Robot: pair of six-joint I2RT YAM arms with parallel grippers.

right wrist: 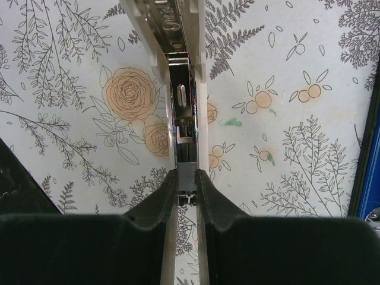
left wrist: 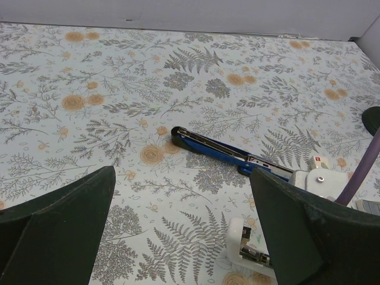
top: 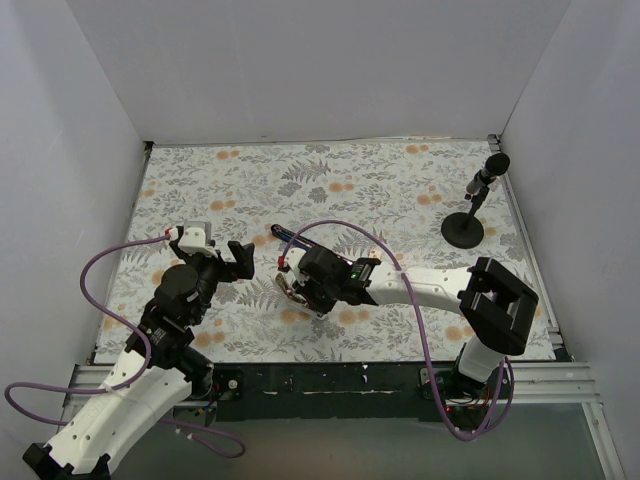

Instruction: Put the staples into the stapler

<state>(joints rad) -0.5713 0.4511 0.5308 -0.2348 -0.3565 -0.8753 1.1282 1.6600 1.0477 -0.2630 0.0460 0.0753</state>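
The stapler (left wrist: 214, 148) lies opened on the flowered desk (top: 400, 190), near its middle. Its white top is swung up, and its silvery rail (right wrist: 181, 95), with pale walls on both sides, points away from the right gripper (right wrist: 187, 193).

This gripper is pressed together on the staples (right wrist: 187, 178), a thin grey strip that stands between its two fingers. In the right wrist view the strip is just at the near end of the rail and seems to be in one line with it. I cannot tell if it already touches the metal.

The left gripper (top: 230, 262) hovers with its fingers wide apart and holds nothing. It is beside the stapler, not on it.

I judge that the step in hand is to seat the strip on the rail. Several things can go wrong here:
- Nothing holds the stapler, so a push from the strip can make it slide or turn on the desk.
- If the strip is a little tilted, its legs can catch on a wall of the rail and it will sit crooked.
- A strong squeeze or a sideways force can break the strip in pieces.
- If the fingers open too early, the strip can fall beside the rail.
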